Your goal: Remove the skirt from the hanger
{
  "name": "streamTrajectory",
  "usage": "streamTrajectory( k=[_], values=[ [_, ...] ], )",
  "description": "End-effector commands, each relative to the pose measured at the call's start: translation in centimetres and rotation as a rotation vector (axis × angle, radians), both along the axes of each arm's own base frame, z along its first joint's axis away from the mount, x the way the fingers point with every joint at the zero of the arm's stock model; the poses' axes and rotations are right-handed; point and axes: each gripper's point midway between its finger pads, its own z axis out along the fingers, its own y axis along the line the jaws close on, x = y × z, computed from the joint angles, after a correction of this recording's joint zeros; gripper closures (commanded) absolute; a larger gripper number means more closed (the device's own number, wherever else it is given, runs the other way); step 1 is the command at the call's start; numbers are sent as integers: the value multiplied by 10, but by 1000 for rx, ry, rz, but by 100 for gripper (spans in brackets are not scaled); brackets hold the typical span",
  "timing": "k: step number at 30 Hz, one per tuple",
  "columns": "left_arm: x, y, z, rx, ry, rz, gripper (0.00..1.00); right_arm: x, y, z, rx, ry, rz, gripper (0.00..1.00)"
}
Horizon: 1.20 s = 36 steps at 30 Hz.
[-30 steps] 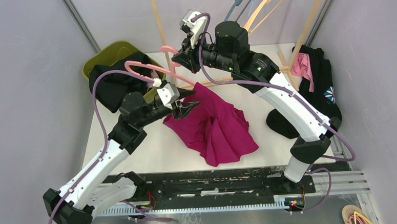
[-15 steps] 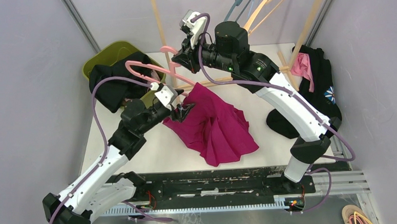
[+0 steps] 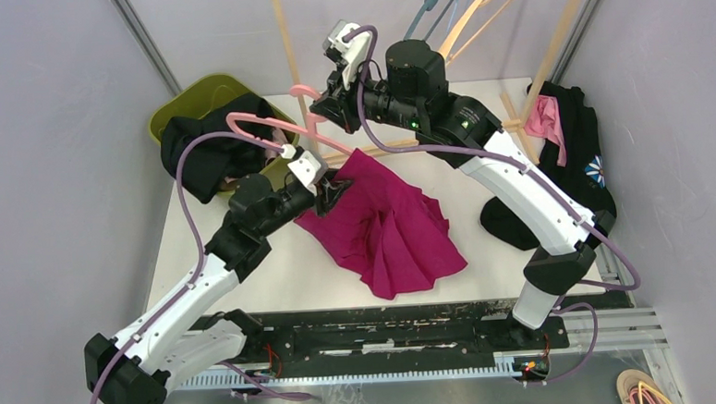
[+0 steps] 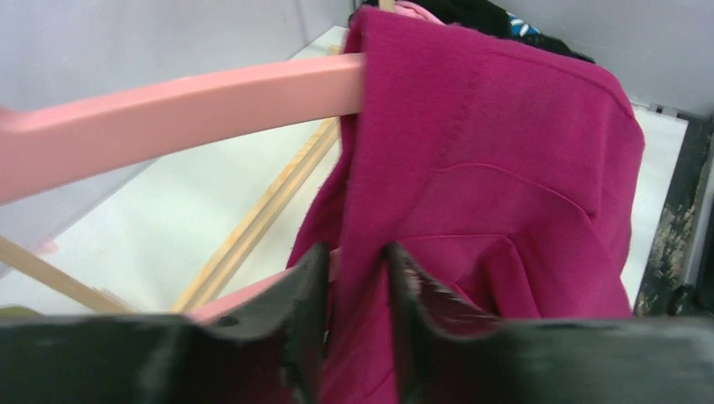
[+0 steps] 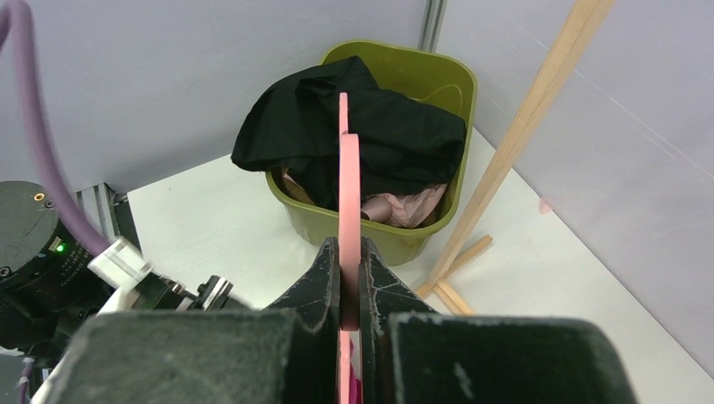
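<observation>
Magenta skirt [image 4: 497, 194] on pink hanger [image 4: 194, 114], fingers [image 4: 305, 295] pinching fabric

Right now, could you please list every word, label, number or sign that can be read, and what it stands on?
No text is readable in any view. The black garment at the right shows only a flower print; the pink hanger, magenta skirt and green bin show no markings.

Two arms share one build: white plastic links [image 3: 179, 304] dotted with small dark screws, and black cylindrical joint housings [image 3: 418, 65]. A purple cable [image 3: 187, 220] loops along each arm to a white wrist camera block [image 3: 304, 168]. A green light [image 3: 414, 122] glows on the right arm. The left gripper [image 4: 355, 252] has matte black fingers [image 4: 295, 320].
</observation>
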Motion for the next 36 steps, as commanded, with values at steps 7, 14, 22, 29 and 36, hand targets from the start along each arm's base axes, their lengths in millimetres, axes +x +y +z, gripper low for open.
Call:
streamTrajectory(
  k=[7,14,22,29,36],
  values=[
    [-36,-22,52,-73,-24,-207,97,13,-14,36,94,-70,-62,99],
    [-45,-55,54,-122,50,-320,97,27,-7,49,143,-69,-53,99],
    [-66,-91,24,-69,117,-439,97,35,-4,89,242,-135,-67,99],
    [-53,-54,47,64,30,-258,97,62,-37,101,238,-200,-270,99],
    [6,21,134,172,-184,92,97,66,-55,88,176,-211,-340,99]
  ],
)
